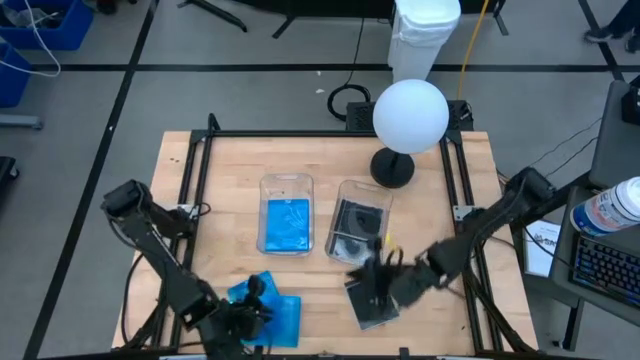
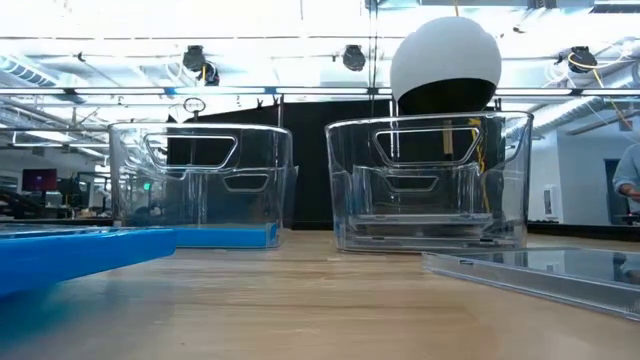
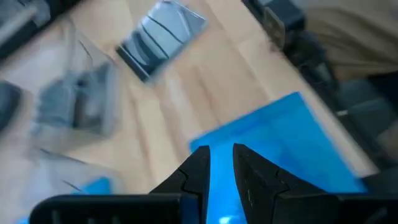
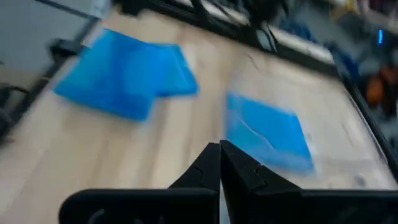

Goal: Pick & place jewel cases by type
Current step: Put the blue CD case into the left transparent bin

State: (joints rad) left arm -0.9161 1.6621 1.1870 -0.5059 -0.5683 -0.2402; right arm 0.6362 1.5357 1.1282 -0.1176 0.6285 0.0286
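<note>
Blue jewel cases point(image 1: 270, 312) lie overlapping at the near edge of the wooden table point(image 1: 225, 165), their edge filling the low view's near left, and the left gripper point(image 1: 250, 305) is over them with its fingers a little apart; whether they grip a case cannot be told. To their right a clear/grey jewel case point(image 1: 372, 300) lies flat near the same edge, with the right gripper point(image 1: 385, 272) above it, jaws closed on nothing. Behind these stand two clear bins side by side, just apart: the left bin point(image 1: 287, 182) holds a blue case point(image 1: 288, 225) on its floor, and the right bin point(image 1: 362, 188) holds a dark grey case point(image 1: 355, 228) showing a disc. Beyond the right bin a white globe lamp point(image 1: 410, 115) on a black round base point(image 1: 393, 168) overhangs the table's far side, and in the low view its globe rises behind that bin. Black frame rails point(image 1: 200, 170) run along the table's left, right and far edges, close to both arms' bases. Off the table to the right sit a keyboard point(image 1: 608, 268) and a plastic bottle point(image 1: 610, 205); a white bin point(image 1: 425, 35) stands on the floor behind.
</note>
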